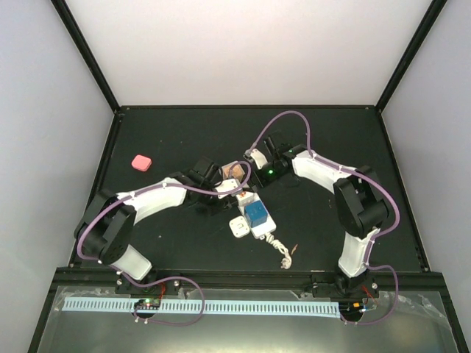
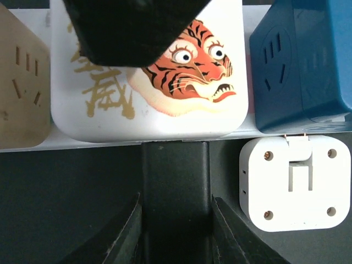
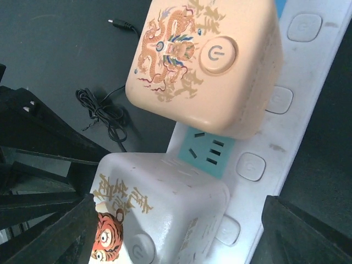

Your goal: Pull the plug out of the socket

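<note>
from above, the black worktop (image 1: pixel 184 140) sits inside plain white walls, with a pink block (image 1: pixel 140 161) off to the left. the socket (image 1: pixel 263 231) lies slanted mid-worktop, its cord (image 1: pixel 283 252) bundled at the near end.

left wrist: the left end effector (image 2: pixel 159 102) has its fingers in front of the tiger plug (image 2: pixel 192 77), which is seated in the socket. whether it grips anything, i cannot tell. the gold chinese characters beside the tiger are unreadable to me. a blue cube (image 2: pixel 302 66) and a beige cube (image 2: pixel 19 82) flank it.

right wrist: the right end effector (image 3: pixel 181 231) is spread wide over the socket, holding nothing. the beige cube shows a dragon and a power-symbol button.
</note>
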`<state>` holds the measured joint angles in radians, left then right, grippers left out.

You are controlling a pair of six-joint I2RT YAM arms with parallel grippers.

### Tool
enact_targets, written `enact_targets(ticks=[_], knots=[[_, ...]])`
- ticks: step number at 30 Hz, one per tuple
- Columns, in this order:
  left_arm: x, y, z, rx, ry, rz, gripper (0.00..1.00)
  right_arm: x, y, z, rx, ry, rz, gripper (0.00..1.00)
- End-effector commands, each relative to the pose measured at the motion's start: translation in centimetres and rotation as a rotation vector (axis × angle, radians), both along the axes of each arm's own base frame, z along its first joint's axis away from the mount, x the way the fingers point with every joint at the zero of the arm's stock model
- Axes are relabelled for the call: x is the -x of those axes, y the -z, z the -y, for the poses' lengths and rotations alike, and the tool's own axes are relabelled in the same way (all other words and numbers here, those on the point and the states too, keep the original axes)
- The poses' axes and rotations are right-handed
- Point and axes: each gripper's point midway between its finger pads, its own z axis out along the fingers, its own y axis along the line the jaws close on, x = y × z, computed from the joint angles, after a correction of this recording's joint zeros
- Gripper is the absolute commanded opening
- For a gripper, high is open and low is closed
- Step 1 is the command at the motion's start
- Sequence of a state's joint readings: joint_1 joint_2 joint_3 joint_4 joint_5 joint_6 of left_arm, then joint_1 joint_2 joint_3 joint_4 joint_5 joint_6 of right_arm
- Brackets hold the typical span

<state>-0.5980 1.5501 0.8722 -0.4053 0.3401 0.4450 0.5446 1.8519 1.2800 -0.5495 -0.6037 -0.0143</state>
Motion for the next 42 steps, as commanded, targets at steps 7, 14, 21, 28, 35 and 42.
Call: enact_targets(ticks=[7, 14, 21, 28, 35, 42], knots=[[-2.7, -2.0, 2.8, 0.049, -0.008, 0.046, 0.22, -0.9, -0.9, -0.4, -0.024, 0.009, 0.018, 0.81], [-2.9, -1.9, 2.6, 0.038, -0.018, 0.059, 0.21, -0.7, 0.0, -0.8, -0.033, 0.019, -0.03, 0.77], [-2.8, -1.9, 2.6, 0.036, -0.02, 0.056, 0.21, -0.7, 1.2, -1.0, -0.04, 0.033, -0.031, 0.77], [-3.0, -1.7, 2.6, 0.027, -0.022, 0.046, 0.2, -0.6, 3.2, -0.5, -0.009, 0.039, -0.048, 0.76], [-2.8, -1.3, 2.0, 0.006, -0.032, 0.047, 0.2, -0.9, 4.3, 0.7, 0.022, 0.053, -0.049, 0.69], [-2.4, -1.1, 1.4, -0.006, -0.024, 0.064, 0.2, -1.2, 5.9, 2.0, 0.081, 0.073, -0.038, 0.67]])
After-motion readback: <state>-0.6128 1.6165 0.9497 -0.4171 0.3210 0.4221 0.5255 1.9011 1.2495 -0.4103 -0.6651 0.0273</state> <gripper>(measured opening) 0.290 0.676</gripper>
